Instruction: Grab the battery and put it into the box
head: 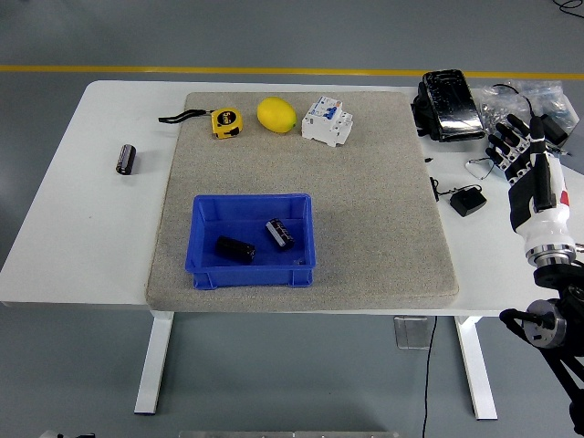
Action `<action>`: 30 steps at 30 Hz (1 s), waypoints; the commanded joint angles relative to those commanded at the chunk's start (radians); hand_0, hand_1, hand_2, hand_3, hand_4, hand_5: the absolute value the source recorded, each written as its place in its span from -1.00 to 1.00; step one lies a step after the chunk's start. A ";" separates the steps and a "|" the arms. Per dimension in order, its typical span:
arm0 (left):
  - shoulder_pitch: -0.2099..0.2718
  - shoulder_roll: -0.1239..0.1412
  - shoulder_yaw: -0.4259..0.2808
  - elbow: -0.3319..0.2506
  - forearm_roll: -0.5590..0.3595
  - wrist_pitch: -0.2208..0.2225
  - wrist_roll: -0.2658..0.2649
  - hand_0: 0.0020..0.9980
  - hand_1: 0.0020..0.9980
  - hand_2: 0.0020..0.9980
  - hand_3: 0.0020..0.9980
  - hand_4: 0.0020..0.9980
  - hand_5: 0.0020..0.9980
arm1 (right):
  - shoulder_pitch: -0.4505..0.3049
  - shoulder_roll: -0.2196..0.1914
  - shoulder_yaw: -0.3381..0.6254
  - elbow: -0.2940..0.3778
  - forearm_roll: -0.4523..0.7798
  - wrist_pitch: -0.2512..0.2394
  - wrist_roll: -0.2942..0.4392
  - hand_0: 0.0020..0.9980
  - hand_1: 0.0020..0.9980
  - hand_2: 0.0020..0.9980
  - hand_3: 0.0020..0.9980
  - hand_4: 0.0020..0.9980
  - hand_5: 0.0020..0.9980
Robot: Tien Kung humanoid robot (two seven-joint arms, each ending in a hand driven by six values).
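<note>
Batteries in box, one battery outside it.

Blue box (253, 239) on the grey mat (383, 228) holds two batteries (235, 248) (279, 233). Right hand (527, 166) is raised at the table's right edge, fingers extended, holding nothing. Third battery (126, 158) lies on bare white table (82, 219), left of the mat. Farther back: tape measure (224, 120), lemon (276, 115), circuit breaker (328, 121).
</note>
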 joint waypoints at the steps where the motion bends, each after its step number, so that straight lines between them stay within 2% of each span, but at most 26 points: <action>1: 0.001 0.001 -0.004 -0.001 0.009 -0.002 0.002 0.42 0.37 0.49 0.20 0.23 -0.03 | -0.011 0.007 0.011 0.009 -0.024 0.008 -0.012 0.57 0.49 0.53 0.56 1.00 0.69; 4: 0.003 0.004 -0.016 -0.002 0.035 -0.009 0.007 0.42 0.37 0.49 0.20 0.23 -0.04 | -0.033 0.019 0.025 0.029 -0.073 0.031 -0.035 0.55 0.48 0.53 0.54 1.00 0.68; 8: 0.006 0.009 -0.025 -0.005 0.057 -0.013 0.011 0.42 0.37 0.49 0.20 0.23 -0.04 | -0.058 0.043 0.032 0.047 -0.136 0.039 -0.055 0.55 0.48 0.53 0.54 1.00 0.68; 17: 0.008 0.016 -0.046 -0.009 0.101 -0.023 0.020 0.41 0.37 0.49 0.20 0.23 -0.04 | -0.053 0.066 0.037 0.046 -0.199 0.019 -0.088 0.55 0.49 0.54 0.57 1.00 0.68; 30: 0.006 0.008 0.019 -0.002 -0.018 -0.008 -0.011 0.42 0.37 0.49 0.20 0.22 -0.05 | -0.027 0.069 0.052 0.029 -0.246 0.025 -0.117 0.60 0.50 0.56 0.59 1.00 0.68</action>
